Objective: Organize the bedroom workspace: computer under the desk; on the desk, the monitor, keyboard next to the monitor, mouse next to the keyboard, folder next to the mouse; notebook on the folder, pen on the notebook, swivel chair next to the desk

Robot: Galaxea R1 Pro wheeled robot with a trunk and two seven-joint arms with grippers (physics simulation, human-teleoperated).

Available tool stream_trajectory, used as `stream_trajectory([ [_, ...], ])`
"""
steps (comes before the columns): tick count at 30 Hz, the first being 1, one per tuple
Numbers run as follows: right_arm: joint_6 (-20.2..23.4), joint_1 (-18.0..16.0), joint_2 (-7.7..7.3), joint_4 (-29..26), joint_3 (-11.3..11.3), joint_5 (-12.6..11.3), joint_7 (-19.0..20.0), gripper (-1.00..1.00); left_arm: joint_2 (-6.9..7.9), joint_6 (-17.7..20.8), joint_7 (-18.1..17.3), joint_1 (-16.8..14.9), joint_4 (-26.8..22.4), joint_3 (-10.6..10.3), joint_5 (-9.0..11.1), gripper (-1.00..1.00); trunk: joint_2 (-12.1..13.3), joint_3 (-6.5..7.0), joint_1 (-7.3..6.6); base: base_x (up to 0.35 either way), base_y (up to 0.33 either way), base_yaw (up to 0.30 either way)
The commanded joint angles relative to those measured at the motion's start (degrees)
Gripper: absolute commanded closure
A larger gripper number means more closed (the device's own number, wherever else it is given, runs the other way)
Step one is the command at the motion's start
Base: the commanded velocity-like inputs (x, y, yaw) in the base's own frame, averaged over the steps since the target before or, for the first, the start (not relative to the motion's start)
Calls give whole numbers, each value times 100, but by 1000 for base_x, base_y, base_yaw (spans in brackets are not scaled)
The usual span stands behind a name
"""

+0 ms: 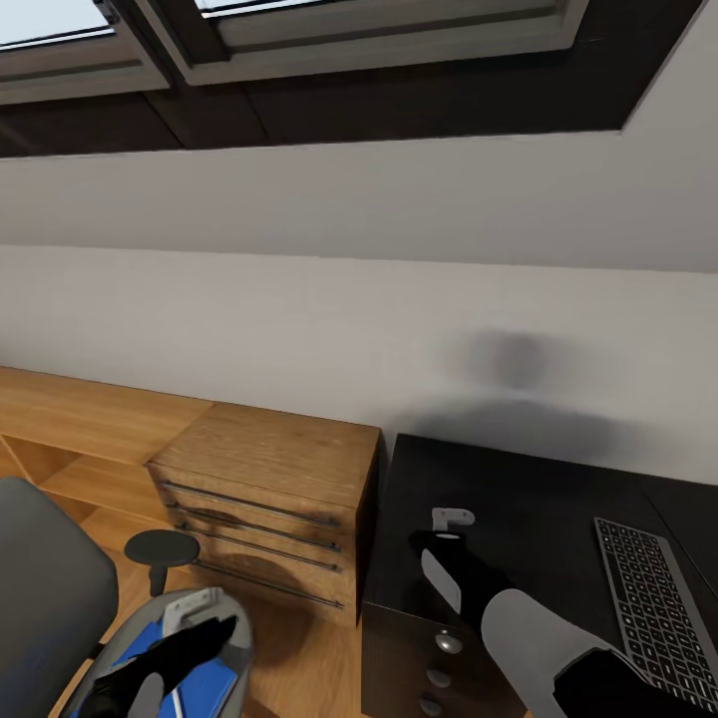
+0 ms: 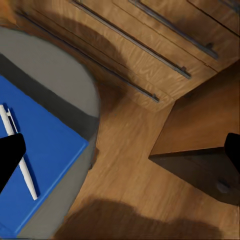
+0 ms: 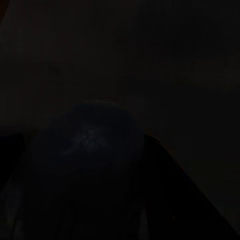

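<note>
— So, how do the left gripper's (image 2: 120,155) fingers (image 2: 10,155) stand?
— Spread wide, holding nothing, above the swivel chair (image 1: 45,588).
— And below them?
— The folder (image 2: 45,150) lies flat on the grey seat, the pen (image 2: 20,155) resting on top of it.
— The right gripper (image 1: 451,519)?
— Over the desk (image 1: 538,499), near its left end; I cannot tell how far open it is, since its wrist view is nearly black.
— Anything else?
— The keyboard (image 1: 653,598) sits on the desk to the right; a wooden dresser (image 1: 269,499) stands between chair and desk.
</note>
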Motion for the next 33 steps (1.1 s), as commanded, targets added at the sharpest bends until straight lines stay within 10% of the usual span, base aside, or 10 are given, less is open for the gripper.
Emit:
stream_trajectory([
  [1,24,-5,-4,-10,48,-57,-49,100,-15,100,45,-3,-67,1,94,-100,-8,-10,2,0,0,0],
  [9,-2,-5,-12,-30,41,-62,-43,100,-59,368,39,-3,-292,45,780,-100,-8,-10,2,0,0,0],
  [33,-8,-5,-15,-37,37,-63,-50,100,-49,320,16,-3,60,494,811,-100,-730,-333,397,0,0,0],
])
